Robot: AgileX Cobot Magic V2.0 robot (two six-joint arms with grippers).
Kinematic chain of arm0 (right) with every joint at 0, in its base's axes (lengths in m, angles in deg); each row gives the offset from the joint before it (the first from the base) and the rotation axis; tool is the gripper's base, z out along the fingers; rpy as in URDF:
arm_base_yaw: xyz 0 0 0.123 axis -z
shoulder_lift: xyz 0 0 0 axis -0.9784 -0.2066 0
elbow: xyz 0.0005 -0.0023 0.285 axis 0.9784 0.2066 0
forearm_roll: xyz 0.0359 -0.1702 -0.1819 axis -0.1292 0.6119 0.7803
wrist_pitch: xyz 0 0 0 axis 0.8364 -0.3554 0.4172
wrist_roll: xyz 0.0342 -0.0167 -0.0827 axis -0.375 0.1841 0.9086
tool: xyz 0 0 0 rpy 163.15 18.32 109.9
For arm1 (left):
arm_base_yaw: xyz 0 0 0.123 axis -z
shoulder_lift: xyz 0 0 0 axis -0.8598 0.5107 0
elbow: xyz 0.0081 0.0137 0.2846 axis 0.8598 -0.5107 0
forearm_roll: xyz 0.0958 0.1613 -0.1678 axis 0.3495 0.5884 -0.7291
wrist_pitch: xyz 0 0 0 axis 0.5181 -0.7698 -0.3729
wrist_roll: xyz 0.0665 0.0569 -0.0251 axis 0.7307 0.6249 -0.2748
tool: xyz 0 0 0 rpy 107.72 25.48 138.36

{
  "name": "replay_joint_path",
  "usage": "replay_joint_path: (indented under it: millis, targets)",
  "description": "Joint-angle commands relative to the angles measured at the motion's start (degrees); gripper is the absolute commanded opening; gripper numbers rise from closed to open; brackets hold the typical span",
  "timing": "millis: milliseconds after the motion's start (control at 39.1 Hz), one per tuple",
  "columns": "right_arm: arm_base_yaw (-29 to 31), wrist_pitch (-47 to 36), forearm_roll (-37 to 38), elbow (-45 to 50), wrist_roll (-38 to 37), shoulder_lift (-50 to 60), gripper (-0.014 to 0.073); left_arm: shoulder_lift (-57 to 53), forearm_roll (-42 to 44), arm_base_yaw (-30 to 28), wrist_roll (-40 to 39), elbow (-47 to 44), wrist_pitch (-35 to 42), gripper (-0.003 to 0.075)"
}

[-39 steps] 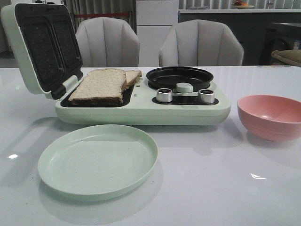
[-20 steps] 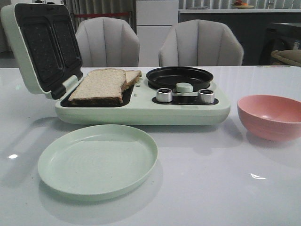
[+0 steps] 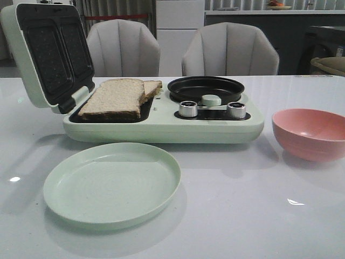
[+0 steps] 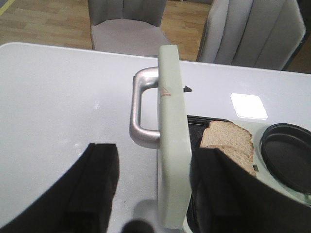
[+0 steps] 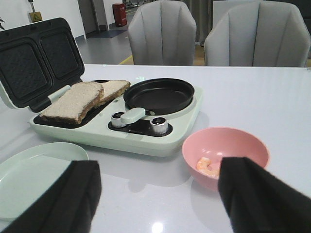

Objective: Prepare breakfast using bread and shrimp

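A: Where is the bread (image 3: 116, 99)?

B: Two slices lie overlapped on the left plate of the breakfast maker (image 3: 161, 127), at nine o'clock from the round black pan (image 3: 206, 88). The lid (image 3: 46, 54) stands open to the left of them.

A: How will they handle?

B: I judge them light, soft and easily torn; the crust edge looks like the firmest place to pinch.

A: And the shrimp (image 5: 206, 166)?

B: Small pink pieces in the pink bowl (image 5: 225, 145), at three o'clock from the maker. Probably slippery and curved, best taken across the middle.

A: The grippers?

B: The left gripper (image 4: 154, 194) has its fingers apart, still short of the lid's edge near the handle (image 4: 141, 109). The right gripper (image 5: 160, 199) points almost level with fingers spread, back from the bowl. The green plate (image 3: 112, 183) lies at six o'clock.
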Motion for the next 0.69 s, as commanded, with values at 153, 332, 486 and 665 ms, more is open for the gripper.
replay_joint_path:
  millis: [153,332,486,665]
  targets:
    - [0.3,-4.4,0.0,-1.6,0.1,-0.5,0.06,9.5,-21.2,-5.5,12.4,8.1,-0.9,0.0405]
    - [0.3,-4.4,0.0,-1.6,0.1,-0.5,0.06,17.3,-33.7,-9.8,17.9,11.9,-3.8,0.0405]
    - [0.3,-4.4,0.0,-1.6,0.1,-0.5,0.06,22.7,-47.2,-12.9,25.1,12.9,-8.1,0.0405]
    - [0.3,-4.4,0.0,-1.6,0.1,-0.5,0.06,27.4,-55.2,-13.0,32.1,12.9,-10.7,0.0405]
